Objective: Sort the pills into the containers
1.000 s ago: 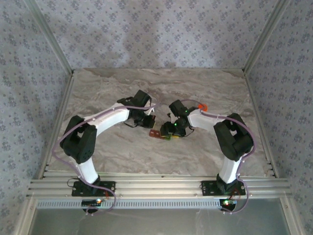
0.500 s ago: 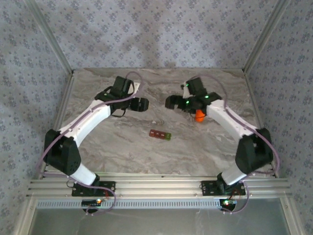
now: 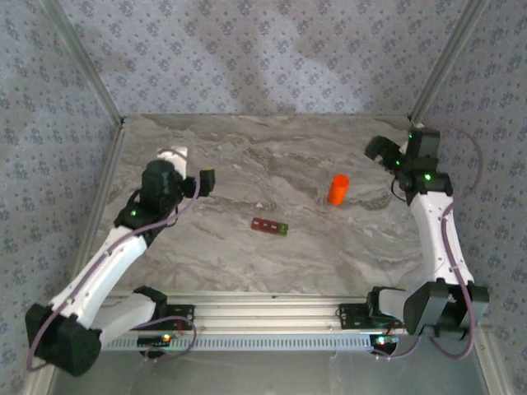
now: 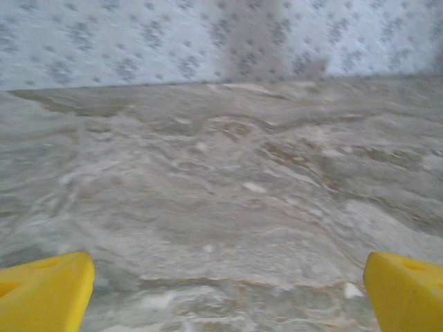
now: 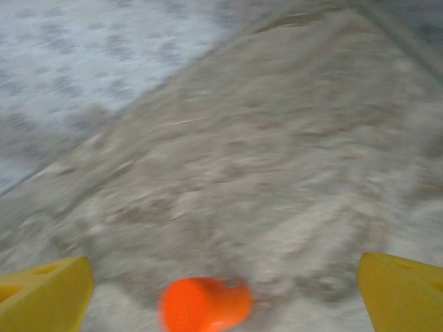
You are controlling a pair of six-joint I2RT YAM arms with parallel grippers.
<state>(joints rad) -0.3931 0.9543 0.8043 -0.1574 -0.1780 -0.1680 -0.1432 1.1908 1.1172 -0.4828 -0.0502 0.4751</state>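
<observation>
Your left gripper point(image 3: 206, 181) hangs over the left side of the table point(image 3: 247, 148) with its jaws spread wide and nothing between them; its yellow fingers point(image 4: 45, 290) frame bare marble. Your right gripper point(image 3: 377, 150), near the far right corner, is spread just as wide and empty, its fingertips point(image 5: 401, 290) flanking a blurred orange bottle point(image 3: 338, 188) that stands upright, apart from it. The containers point(image 3: 269, 225), a dark red-brown strip with a green right end, lie flat mid-table, near the bottle and well apart from both grippers.
</observation>
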